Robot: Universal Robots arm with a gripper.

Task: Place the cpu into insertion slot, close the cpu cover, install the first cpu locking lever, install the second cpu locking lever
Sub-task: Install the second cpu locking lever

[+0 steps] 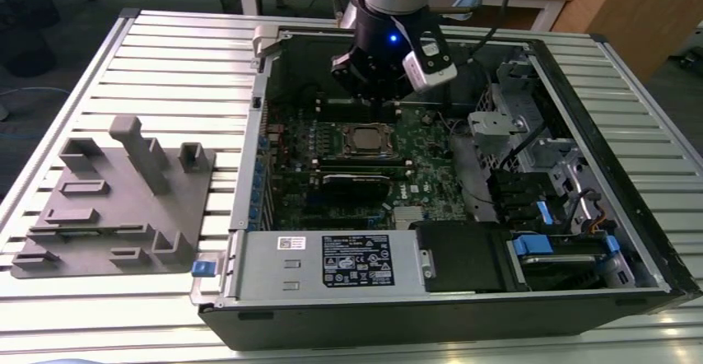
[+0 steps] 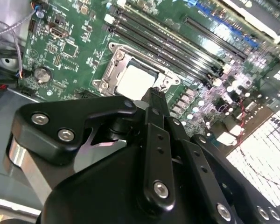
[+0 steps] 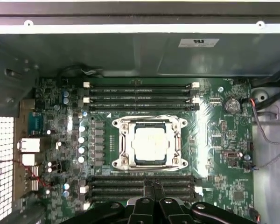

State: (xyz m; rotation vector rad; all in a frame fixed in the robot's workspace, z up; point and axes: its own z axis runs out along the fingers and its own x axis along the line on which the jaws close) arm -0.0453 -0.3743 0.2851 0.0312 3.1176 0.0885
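The cpu [image 3: 150,143] lies seated in the insertion slot [image 3: 129,161] at the middle of the green circuit board [image 3: 224,135], with the cpu cover [image 3: 149,122] lying flat around it in both wrist views. The gripper [image 3: 152,186] hangs just above the board beside the socket, its fingers [image 2: 157,100] pressed together and holding nothing. The open computer case [image 1: 439,298] rests on the slatted counter [image 1: 165,59], with a grey fixture block [image 1: 115,207] at the exterior view's left.

Open room above the insertion slot [image 3: 149,142] (memory slots [image 3: 142,95] flank it), with the case wall [image 3: 140,46] beyond.
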